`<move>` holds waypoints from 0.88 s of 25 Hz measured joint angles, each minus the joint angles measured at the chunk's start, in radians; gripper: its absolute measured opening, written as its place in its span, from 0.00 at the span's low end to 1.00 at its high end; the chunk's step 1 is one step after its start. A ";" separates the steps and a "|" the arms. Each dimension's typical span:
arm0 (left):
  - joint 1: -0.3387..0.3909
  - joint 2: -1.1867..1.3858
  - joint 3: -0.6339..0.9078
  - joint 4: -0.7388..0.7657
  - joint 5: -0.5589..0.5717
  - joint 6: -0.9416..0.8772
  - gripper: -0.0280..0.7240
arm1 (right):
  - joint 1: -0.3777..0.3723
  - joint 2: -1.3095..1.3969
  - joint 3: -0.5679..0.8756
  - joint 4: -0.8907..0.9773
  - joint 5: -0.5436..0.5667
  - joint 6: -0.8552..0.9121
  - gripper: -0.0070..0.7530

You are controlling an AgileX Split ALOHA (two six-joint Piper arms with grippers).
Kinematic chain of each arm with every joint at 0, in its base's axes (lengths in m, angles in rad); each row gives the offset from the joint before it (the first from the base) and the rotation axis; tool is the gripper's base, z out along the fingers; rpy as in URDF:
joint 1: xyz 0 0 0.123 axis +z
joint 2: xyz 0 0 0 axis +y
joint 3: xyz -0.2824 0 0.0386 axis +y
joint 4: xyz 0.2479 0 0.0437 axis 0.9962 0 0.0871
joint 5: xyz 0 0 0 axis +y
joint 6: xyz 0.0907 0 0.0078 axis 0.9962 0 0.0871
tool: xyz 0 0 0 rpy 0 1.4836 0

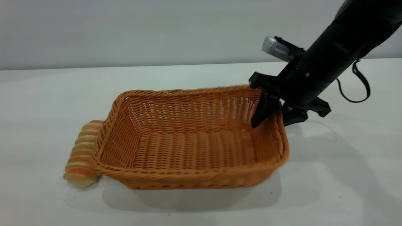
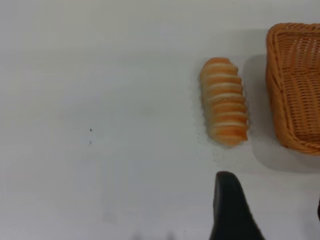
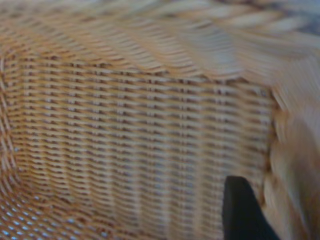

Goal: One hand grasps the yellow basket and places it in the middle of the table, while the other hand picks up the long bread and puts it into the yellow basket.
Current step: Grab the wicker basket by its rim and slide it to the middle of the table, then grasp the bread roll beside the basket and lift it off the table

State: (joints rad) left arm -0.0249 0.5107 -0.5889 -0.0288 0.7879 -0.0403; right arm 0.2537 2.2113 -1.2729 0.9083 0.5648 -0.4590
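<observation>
The yellow basket (image 1: 188,147) stands mid-table, its right end blurred. My right gripper (image 1: 278,114) is opening around the basket's right wall, with one finger (image 1: 263,110) inside and the other outside. In the right wrist view the woven wall (image 3: 125,125) fills the picture and only the inner finger (image 3: 242,210) shows. The long bread (image 1: 82,153) lies on the table against the basket's left end. In the left wrist view the bread (image 2: 225,102) lies beside the basket (image 2: 297,85) with a narrow gap. My left gripper (image 2: 272,212) hovers above the table near the bread, open and empty.
The white table (image 1: 47,94) stretches bare to the left, front and back of the basket. The right arm comes in from the upper right, with a loose black cable (image 1: 361,88) hanging behind it. The left arm is outside the exterior view.
</observation>
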 joint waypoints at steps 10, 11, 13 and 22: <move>0.000 0.000 0.000 0.000 0.002 0.000 0.66 | -0.235 -0.105 -0.067 -0.002 0.310 0.000 0.56; 0.000 0.000 0.000 0.000 0.002 0.000 0.66 | -0.260 -0.118 -0.067 -0.006 0.336 -0.010 0.56; 0.000 0.000 0.000 0.000 0.002 0.000 0.66 | -0.298 -0.145 -0.067 -0.041 0.377 -0.035 0.56; 0.000 0.135 0.000 -0.003 -0.047 -0.026 0.66 | -0.319 -0.264 -0.063 -0.615 0.496 0.130 0.56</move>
State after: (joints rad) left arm -0.0249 0.6457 -0.5889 -0.0321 0.7412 -0.0661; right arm -0.0654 1.9469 -1.3355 0.2930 1.0611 -0.3291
